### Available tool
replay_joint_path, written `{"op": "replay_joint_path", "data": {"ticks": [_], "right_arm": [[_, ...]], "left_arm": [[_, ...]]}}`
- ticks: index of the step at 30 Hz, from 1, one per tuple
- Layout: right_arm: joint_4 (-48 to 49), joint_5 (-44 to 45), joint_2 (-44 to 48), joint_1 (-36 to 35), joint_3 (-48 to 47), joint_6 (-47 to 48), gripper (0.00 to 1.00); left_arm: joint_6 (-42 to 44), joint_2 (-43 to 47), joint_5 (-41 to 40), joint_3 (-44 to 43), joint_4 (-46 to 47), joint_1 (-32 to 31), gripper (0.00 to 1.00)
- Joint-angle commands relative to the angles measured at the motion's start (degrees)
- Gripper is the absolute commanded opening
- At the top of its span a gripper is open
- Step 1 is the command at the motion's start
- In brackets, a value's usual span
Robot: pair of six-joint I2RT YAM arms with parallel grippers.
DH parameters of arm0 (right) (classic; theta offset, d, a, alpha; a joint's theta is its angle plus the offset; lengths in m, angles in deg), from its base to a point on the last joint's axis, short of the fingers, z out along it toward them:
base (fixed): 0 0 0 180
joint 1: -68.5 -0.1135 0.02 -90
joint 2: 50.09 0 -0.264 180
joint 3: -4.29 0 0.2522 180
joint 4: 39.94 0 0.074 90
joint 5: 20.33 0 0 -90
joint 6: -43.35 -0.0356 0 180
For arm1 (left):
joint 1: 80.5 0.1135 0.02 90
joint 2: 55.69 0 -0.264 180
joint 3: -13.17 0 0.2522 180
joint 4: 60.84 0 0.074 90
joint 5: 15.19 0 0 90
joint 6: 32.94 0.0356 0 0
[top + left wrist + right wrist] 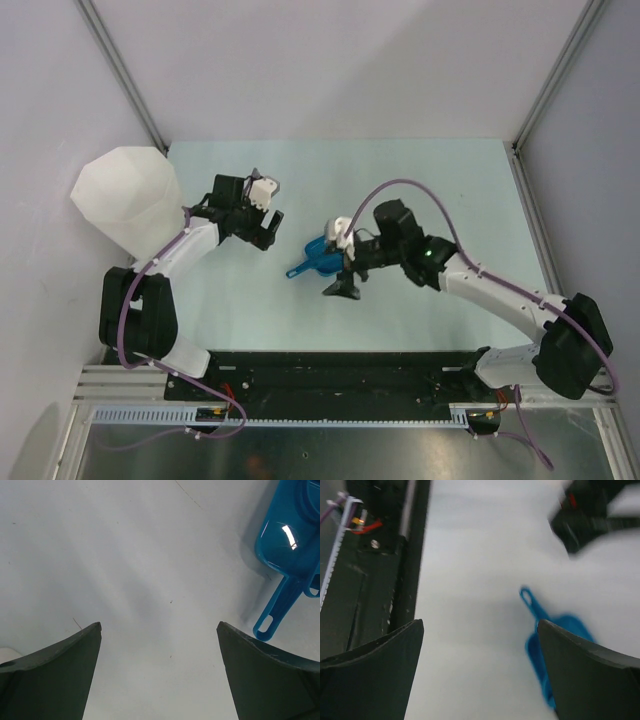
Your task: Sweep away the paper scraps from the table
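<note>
Presently we log the bench (440,180), pale green, with these items.
Left gripper (268,230): jaws released and spread wide, with only bare bench between them in its wrist view.
Right gripper (341,286): jaws likewise released, grasping nothing.
Blue dustpan (318,256): lying on the bench between the 2 grippers, just beside the right one, handle toward the near-left.
White bin (125,195): at the bench's far-left corner.
Scraps: we cannot tell where they lie.
</note>
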Motion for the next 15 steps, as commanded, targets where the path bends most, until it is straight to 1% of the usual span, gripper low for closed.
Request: {"op": "replay_joint_path", "data": {"ticks": [1, 2, 4, 5, 6, 7, 8, 9, 10, 11, 12, 13, 14, 15], "right_arm": [[-13.0, 1.8, 0.3, 8.7, -0.5, -8.6, 1.00], [-13.8, 3.0, 0.1, 12.8, -0.5, -10.5, 1.00], [-14.9, 4.6, -0.3, 17.4, -0.5, -13.4, 0.99], [-14.3, 6.0, -0.5, 20.9, -0.5, -18.0, 1.00], [-12.6, 10.5, -0.5, 23.0, -0.5, -20.1, 1.00], [-11.9, 12.9, -0.5, 25.0, -0.5, -22.1, 1.00], [-11.3, 15.3, -0.9, 29.2, -0.4, -24.4, 1.00], [-10.5, 22.4, -0.9, 31.0, -0.3, -28.6, 1.00], [-10.1, 26.5, -1.2, 32.8, -0.3, -31.0, 1.00], [-8.9, 30.3, -0.9, 34.8, 0.0, -32.6, 1.00], [-7.4, 37.9, -0.4, 37.3, 1.5, -35.0, 1.00], [-5.2, 41.0, 0.4, 38.0, 3.3, -35.1, 1.00], [2.1, 44.5, 1.4, 38.3, 5.4, -34.7, 1.00], [7.6, 50.1, 4.2, 38.3, 11.5, -33.6, 1.00]], "left_arm": [[-0.3, 1.0, 0.8, -1.5, 2.3, 0.5, 1.00], [-0.2, 1.0, 1.0, -1.5, 2.4, 0.5, 1.00], [0.3, 0.9, 0.8, -1.0, 2.7, 0.5, 1.00], [0.4, 0.9, 0.6, -0.9, 2.7, 0.5, 1.00], [0.7, 0.9, 0.6, -0.6, 2.8, 0.5, 1.00], [0.9, 1.0, 0.5, -0.4, 2.9, 0.5, 1.00], [1.0, 1.1, 0.5, -0.1, 3.3, 0.5, 1.00], [0.7, 1.2, 0.1, 0.6, 4.2, 0.5, 1.00], [0.6, 1.7, -0.4, 1.3, 5.1, 0.6, 1.00], [0.4, 2.2, -1.5, 2.1, 6.2, 0.7, 1.00], [-0.2, 2.9, -1.9, 4.3, 9.5, 0.9, 1.00], [-0.5, 4.5, -2.1, 5.7, 11.6, 1.0, 1.00], [-1.7, 5.4, -2.3, 7.4, 13.7, 1.4, 1.00], [-2.4, 6.4, -2.7, 10.7, 18.9, 1.4, 1.00]]}}
